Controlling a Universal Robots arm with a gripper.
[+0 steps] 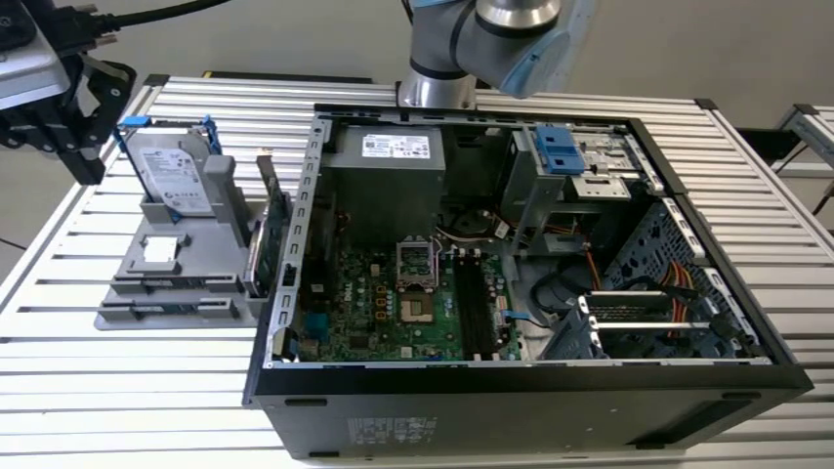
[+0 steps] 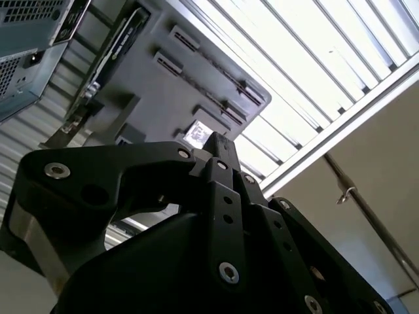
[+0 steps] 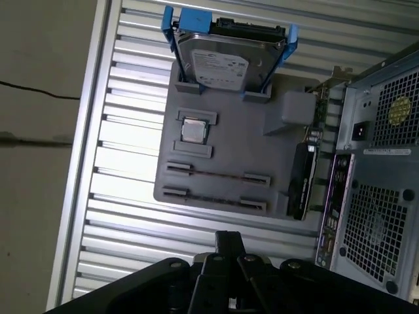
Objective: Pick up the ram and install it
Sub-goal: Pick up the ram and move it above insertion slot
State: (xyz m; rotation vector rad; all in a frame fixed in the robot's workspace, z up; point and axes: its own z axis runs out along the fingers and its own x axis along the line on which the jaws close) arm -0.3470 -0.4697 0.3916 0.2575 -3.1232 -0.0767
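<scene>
Two thin dark ram sticks stand on edge in the slots of a grey holder (image 3: 229, 150), one (image 3: 216, 175) behind the other (image 3: 213, 198); in the exterior view they sit at the holder's front (image 1: 170, 284). My gripper (image 3: 229, 237) hovers above the slatted table, short of the holder's slotted end and apart from the ram. It is shut with nothing in it. In the exterior view the gripper (image 1: 89, 171) hangs at the far left, beside the holder. The second wrist view has the gripper (image 2: 218, 140) in front of the holder (image 2: 163, 98).
A silver hard drive with blue clips (image 3: 222, 62) leans at the holder's far end, a small chip (image 3: 192, 131) lies mid-holder, and a green card (image 1: 268, 230) stands by the open computer case (image 1: 729, 293). The motherboard (image 1: 391, 303) lies inside.
</scene>
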